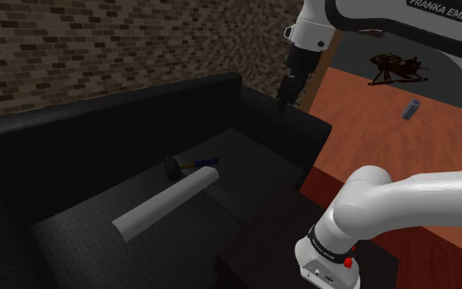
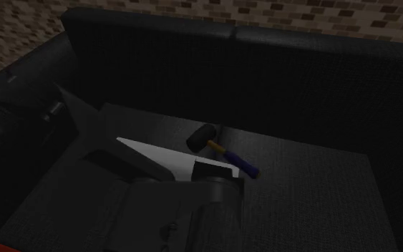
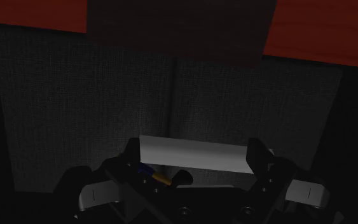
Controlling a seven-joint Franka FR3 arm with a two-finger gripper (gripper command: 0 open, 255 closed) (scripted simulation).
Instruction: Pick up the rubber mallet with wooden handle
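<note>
The mallet lies on the dark sofa seat (image 1: 245,164); its black head (image 1: 171,169) faces the backrest and a yellow and blue handle (image 1: 203,163) points to the shoulder view's right. Its head (image 2: 201,137) and handle (image 2: 237,160) also show in the second exterior view. A white roll (image 1: 167,202) lies right in front of it. My gripper (image 1: 286,92) hangs high above the sofa's seat, well clear of the mallet. In the wrist view the gripper (image 3: 194,145) is open with nothing held; the white roll (image 3: 193,156) and a bit of the handle (image 3: 156,175) lie far below.
The sofa's backrest (image 1: 98,131) and armrest (image 1: 303,123) wall in the seat. A dark low box (image 1: 278,222) stands at the seat's front. On the reddish wooden floor (image 1: 385,139) lie a small grey-blue object (image 1: 410,108) and a dark object (image 1: 393,67). A brick wall (image 1: 98,41) stands behind.
</note>
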